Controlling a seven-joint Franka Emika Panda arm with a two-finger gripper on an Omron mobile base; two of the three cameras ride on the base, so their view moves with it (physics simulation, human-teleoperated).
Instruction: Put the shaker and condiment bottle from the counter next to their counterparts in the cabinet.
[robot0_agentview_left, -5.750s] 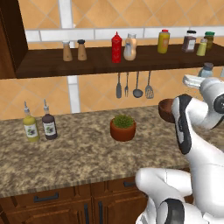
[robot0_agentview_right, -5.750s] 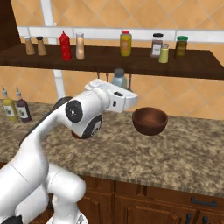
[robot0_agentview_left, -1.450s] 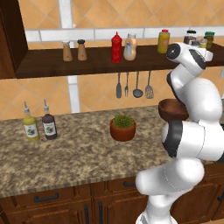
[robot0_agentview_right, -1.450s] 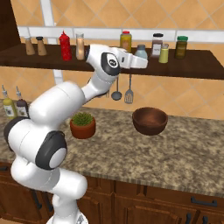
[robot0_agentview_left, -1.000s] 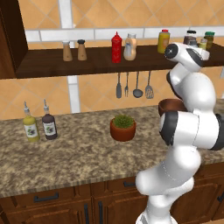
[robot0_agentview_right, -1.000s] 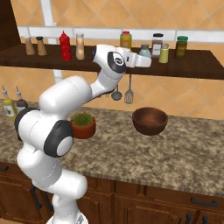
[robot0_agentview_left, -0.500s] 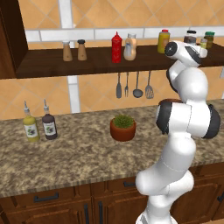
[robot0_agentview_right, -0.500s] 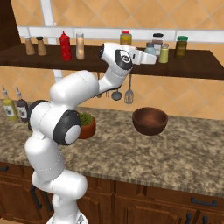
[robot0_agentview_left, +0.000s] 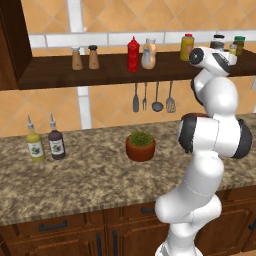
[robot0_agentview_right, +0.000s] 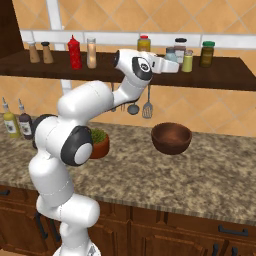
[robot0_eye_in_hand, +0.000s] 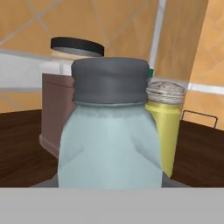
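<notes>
1. Pale blue-grey glass is what you are carrying: the shaker (robot0_eye_in_hand: 110, 131) is sitting pinched in the claw (robot0_agentview_right: 171, 64), its grey cap close in front of the hand camera.
2. You are reaching no further along the cabinet (robot0_agentview_right: 235, 75) than a second ago; the arm has been holding still, and the claw is now hovering at the shelf's right-hand group rather than short of it.
3. Just behind the shaker in the hand view, a brown jar with a black lid (robot0_eye_in_hand: 61, 100) and a small yellow-green jar (robot0_eye_in_hand: 168, 127) are standing close together. In the right base view the shaker (robot0_agentview_right: 171, 55) is sitting near that yellow-green jar (robot0_agentview_right: 187, 61).
4. I judge that you are close to the set-down spot, but whether the base is touching the shelf is hidden, so do not let go on trust.
5. The two brown shakers (robot0_agentview_left: 83, 57) are standing close together at the far left of the shelf; you are placing beside the right-hand jars, so check that this is the intended counterpart.
6. The peach-orange condiment bottle (robot0_agentview_left: 148, 54) is already standing on the shelf, just beside the red squeeze bottle (robot0_agentview_left: 133, 54).
7. The tabletop (robot0_agentview_left: 90, 175) is carrying the plant pot (robot0_agentview_left: 140, 146), a wooden bowl (robot0_agentview_right: 171, 138) and two small bottles (robot0_agentview_left: 45, 145).
</notes>
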